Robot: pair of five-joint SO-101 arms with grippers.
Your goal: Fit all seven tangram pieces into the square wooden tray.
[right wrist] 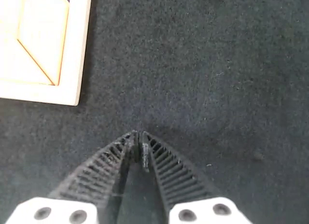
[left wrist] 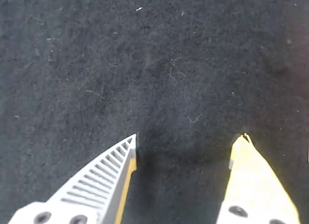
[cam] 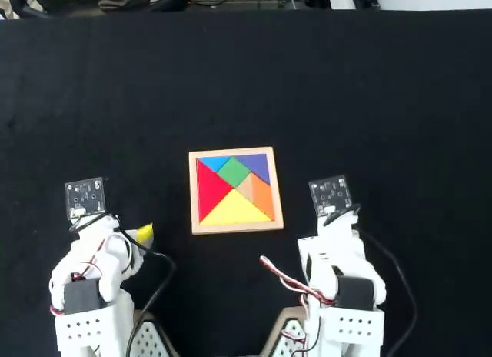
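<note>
Your left fingers [left wrist: 111, 166] hang apart above the surface [left wrist: 145, 64]; your right fingers [right wrist: 113, 159] are pressed together, tray [right wrist: 81, 45] near their tips.

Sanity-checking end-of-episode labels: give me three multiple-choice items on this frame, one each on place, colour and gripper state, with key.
1. Where does the square wooden tray lie on the black cloth table?
A. between the two arms, just ahead of them
B. at the far edge
C. under an arm's base

2. What colour is the large triangle piece along the tray's side nearest the arms?
A. green
B. yellow
C. blue

3. How do the left gripper and right gripper stand?
A. both shut
B. left shut on a piece, right open
C. left open, right shut, both empty

Key:
1 A: the high view shows the tray midway between the arms.
2 B: yellow fills that side.
3 C: the left fingertips are apart over bare cloth, and the right tips touch.
</note>
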